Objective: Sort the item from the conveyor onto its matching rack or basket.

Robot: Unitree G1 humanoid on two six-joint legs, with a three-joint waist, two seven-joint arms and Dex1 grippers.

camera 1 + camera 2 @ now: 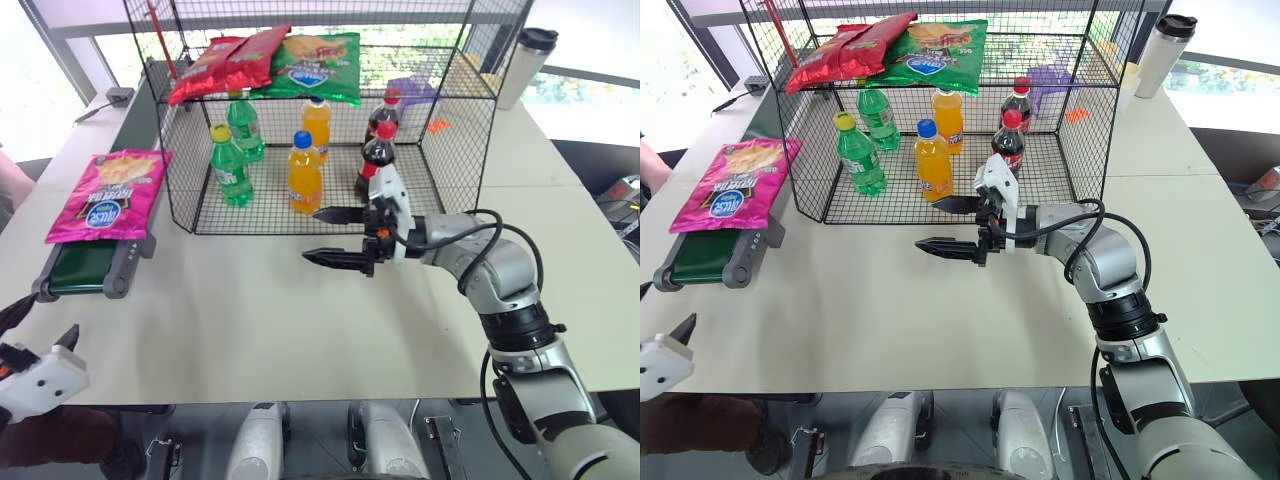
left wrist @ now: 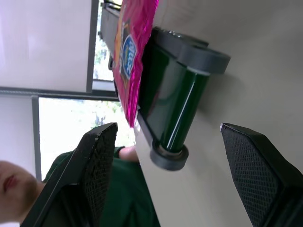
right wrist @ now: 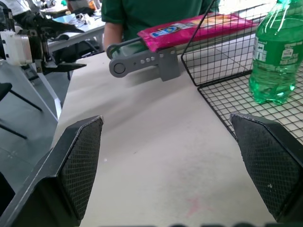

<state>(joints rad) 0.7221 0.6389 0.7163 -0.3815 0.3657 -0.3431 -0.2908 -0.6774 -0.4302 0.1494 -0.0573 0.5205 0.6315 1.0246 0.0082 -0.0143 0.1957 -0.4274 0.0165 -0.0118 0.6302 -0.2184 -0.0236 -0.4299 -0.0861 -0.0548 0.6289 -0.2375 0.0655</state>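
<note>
The item, a magenta-pink snack bag (image 1: 108,193), lies flat on the near end of the dark-green conveyor (image 1: 88,268) at the table's left. The black wire rack (image 1: 455,150) stands at the back centre. My right gripper (image 1: 310,235) hovers open and empty over the table in front of the rack, pointing left toward the conveyor. At the table's near left corner my left gripper (image 1: 38,322) is open, short of the conveyor's end roller (image 2: 180,85), with the bag (image 2: 135,52) beyond it. The right wrist view shows the bag (image 3: 189,29), the conveyor (image 3: 142,61) and the left gripper (image 3: 85,47).
Red and green chip bags (image 1: 265,60) lie on the rack's upper level. Green, orange and cola bottles (image 1: 304,172) stand on its lower level. A steel tumbler (image 1: 525,65) stands at the back right. A person in green (image 3: 142,14) sits beyond the conveyor.
</note>
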